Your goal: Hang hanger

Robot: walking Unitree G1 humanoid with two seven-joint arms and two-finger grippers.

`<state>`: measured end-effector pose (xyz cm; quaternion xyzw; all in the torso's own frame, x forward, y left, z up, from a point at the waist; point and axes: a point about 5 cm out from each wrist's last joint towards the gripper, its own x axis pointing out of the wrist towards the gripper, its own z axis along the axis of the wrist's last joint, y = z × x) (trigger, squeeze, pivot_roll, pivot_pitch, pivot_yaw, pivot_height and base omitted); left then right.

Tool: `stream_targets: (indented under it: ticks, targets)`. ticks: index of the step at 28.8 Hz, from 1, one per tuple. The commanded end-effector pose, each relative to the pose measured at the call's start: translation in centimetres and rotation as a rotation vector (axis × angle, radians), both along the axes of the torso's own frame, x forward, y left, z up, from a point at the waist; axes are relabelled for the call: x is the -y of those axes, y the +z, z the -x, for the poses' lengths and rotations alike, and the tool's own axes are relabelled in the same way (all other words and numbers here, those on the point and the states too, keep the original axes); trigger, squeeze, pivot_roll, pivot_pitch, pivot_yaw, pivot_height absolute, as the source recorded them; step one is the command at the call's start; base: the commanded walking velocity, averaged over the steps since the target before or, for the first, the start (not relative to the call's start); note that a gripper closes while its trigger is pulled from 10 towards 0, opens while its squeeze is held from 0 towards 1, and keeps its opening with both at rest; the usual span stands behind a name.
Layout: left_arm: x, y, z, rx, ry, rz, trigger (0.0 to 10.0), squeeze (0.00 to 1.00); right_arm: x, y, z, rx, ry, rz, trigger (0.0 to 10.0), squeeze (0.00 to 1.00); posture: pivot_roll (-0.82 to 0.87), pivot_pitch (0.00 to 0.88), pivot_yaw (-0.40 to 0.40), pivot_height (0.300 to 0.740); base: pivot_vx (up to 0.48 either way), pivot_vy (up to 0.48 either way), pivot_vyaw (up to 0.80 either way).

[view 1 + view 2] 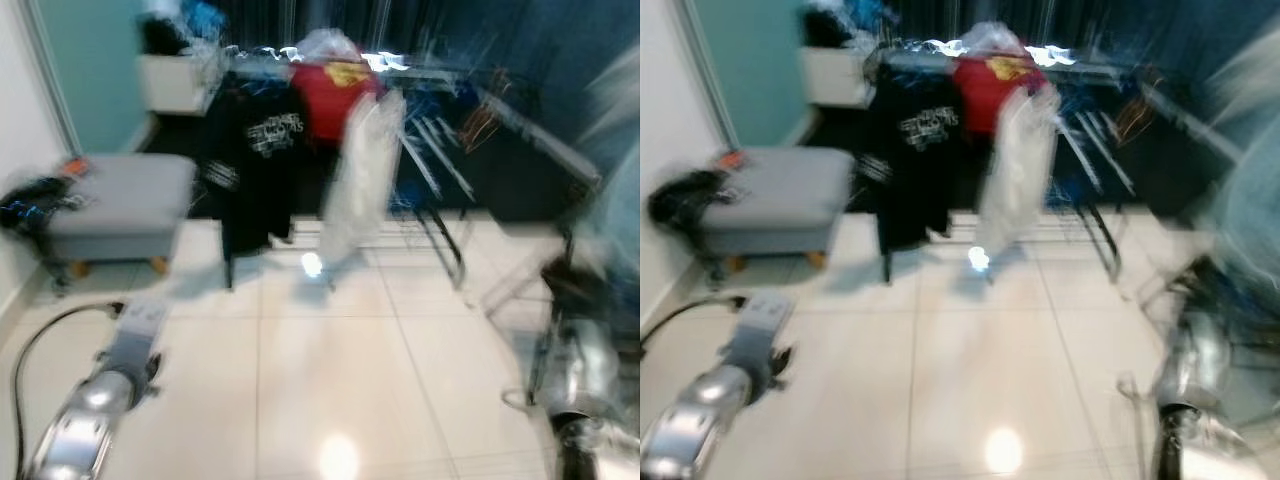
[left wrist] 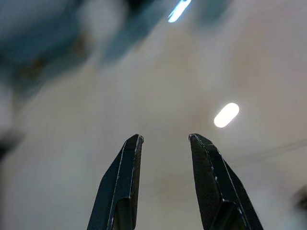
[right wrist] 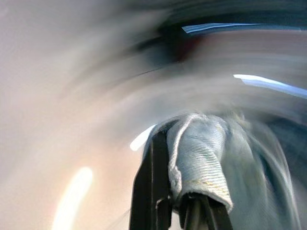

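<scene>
The right tool (image 3: pixel 184 191), clamped on a pale blue garment (image 3: pixel 201 158), is nearer; the clothes rack (image 1: pixel 440 70) stretches across at 12 o'clock. The left tool (image 2: pixel 165 139) hangs with fingers apart.

White print on the black shirt (image 1: pixel 252 150) and yellow on the red item (image 1: pixel 335 95) (both blurred) cannot be read.

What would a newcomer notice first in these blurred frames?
A drying rack across the far side carries a black T-shirt and a pale garment, with a red item behind them. A grey ottoman stands on the left. The right gripper is shut on light blue fabric; the left gripper is open over the floor.
</scene>
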<state>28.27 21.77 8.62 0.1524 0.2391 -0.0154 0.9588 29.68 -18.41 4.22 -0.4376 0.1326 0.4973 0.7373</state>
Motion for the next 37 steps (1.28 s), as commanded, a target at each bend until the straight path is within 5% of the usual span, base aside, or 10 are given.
stream_targets:
  ticks: [1,3,4,5,6,7,8,9,12,37]
  targets:
    - [0.3,-0.1,0.1,-0.003,-0.023,0.006,10.0,0.0,0.3,-7.7,8.1,-0.448,0.451,0.541,0.0,0.0,0.06,0.005,-0.05,0.74,0.0,0.0,0.0]
    - [0.3,-0.1,0.1,-0.003,-0.023,0.006,10.0,0.0,0.3,-7.7,8.1,-0.448,0.451,0.541,0.0,0.0,0.06,0.005,-0.05,0.74,0.0,0.0,0.0]
    - [0.3,0.3,0.0,-0.008,-0.027,0.043,10.0,0.0,-0.3,-7.3,6.5,-0.476,0.121,0.312,0.0,0.0,0.06,0.0,-0.06,0.74,0.0,0.0,0.0]
    - [0.3,0.3,0.0,-0.008,-0.027,0.043,10.0,0.0,-0.3,-7.3,6.5,-0.476,0.121,0.312,0.0,0.0,0.06,0.0,-0.06,0.74,0.0,0.0,0.0]
    - [0.8,0.6,0.2,0.004,-0.094,0.053,10.0,0.0,-0.7,-6.7,4.6,-0.475,-0.247,0.034,10.0,0.0,0.07,0.005,-0.074,0.74,0.0,0.0,0.0]
    - [0.8,0.6,0.2,0.004,-0.094,0.053,10.0,0.0,-0.7,-6.7,4.6,-0.475,-0.247,0.034,10.0,0.0,0.07,0.005,-0.074,0.74,0.0,0.0,0.0]
    - [1.2,0.6,0.4,0.02,-0.08,0.099,10.0,0.0,-1.1,-6.0,3.1,-0.46,-0.536,-0.244,10.0,0.0,0.07,0.006,-0.078,0.74,0.0,0.0,0.0]
    - [1.2,0.6,0.4,0.02,-0.08,0.099,10.0,0.0,-1.1,-6.0,3.1,-0.46,-0.536,-0.244,10.0,0.0,0.07,0.006,-0.078,0.74,0.0,0.0,0.0]
    - [1.9,-0.3,0.4,0.07,0.047,0.151,10.0,0.0,-1.3,-3.3,-0.2,-0.31,-0.921,-0.761,10.0,0.0,0.06,0.012,-0.064,0.74,0.0,0.0,0.0]
    - [4.0,-3.5,0.3,0.004,0.103,0.155,10.0,0.0,-3.3,-4.8,0.9,-0.224,-1.118,-0.761,10.0,0.0,0.06,0.0,-0.033,0.74,0.0,0.0,0.0]
